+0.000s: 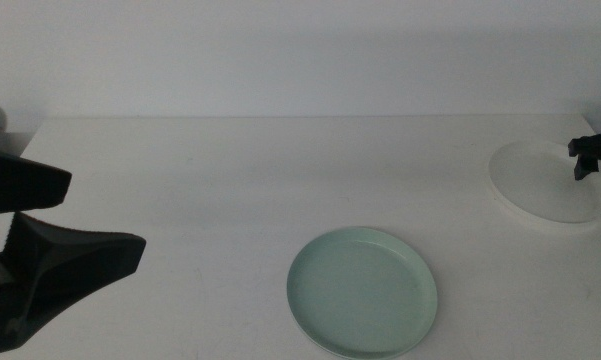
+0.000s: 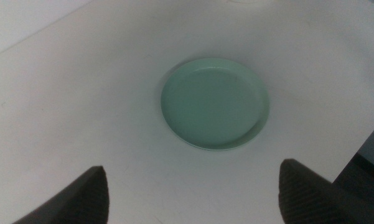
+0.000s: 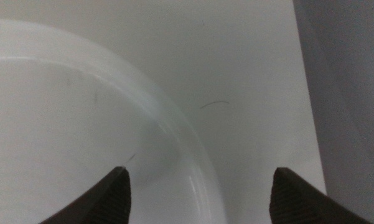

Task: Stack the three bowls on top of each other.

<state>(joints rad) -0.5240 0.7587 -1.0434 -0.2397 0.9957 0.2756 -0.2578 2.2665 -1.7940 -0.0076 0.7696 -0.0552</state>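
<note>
Hovering at the far right edge of the table (image 1: 210,190), my right gripper (image 1: 592,156) hangs over the right rim of the white bowl (image 1: 545,185), its two dark jaws spread wide. From that arm's wrist camera I see the bowl's pale curved rim (image 3: 174,130) passing between the jaws, one jaw above the dish's inside, the other above bare tabletop just outside it; whether either jaw touches the rim I cannot tell from here. The white bowl sits flat at the table's right side, close to the edge.

The mint green bowl (image 1: 362,291) lies on its own toward the front of the table, a little right of centre, well apart from the white one. It rests upright and flat, nothing in it or on it.

My left gripper (image 1: 50,265) waits at the left side of the middle view, low and near the camera, a large dark shape well clear of both dishes. Its wrist camera looks down on the green bowl (image 2: 215,103) from a height, with the two jaw tips far apart at the bottom corners of that picture, so the claw stands fully spread and holds nothing.

Only these two bowls show in any of my three views; the white one appears in the middle and right wrist pictures, the green one in the middle and left wrist pictures.
</note>
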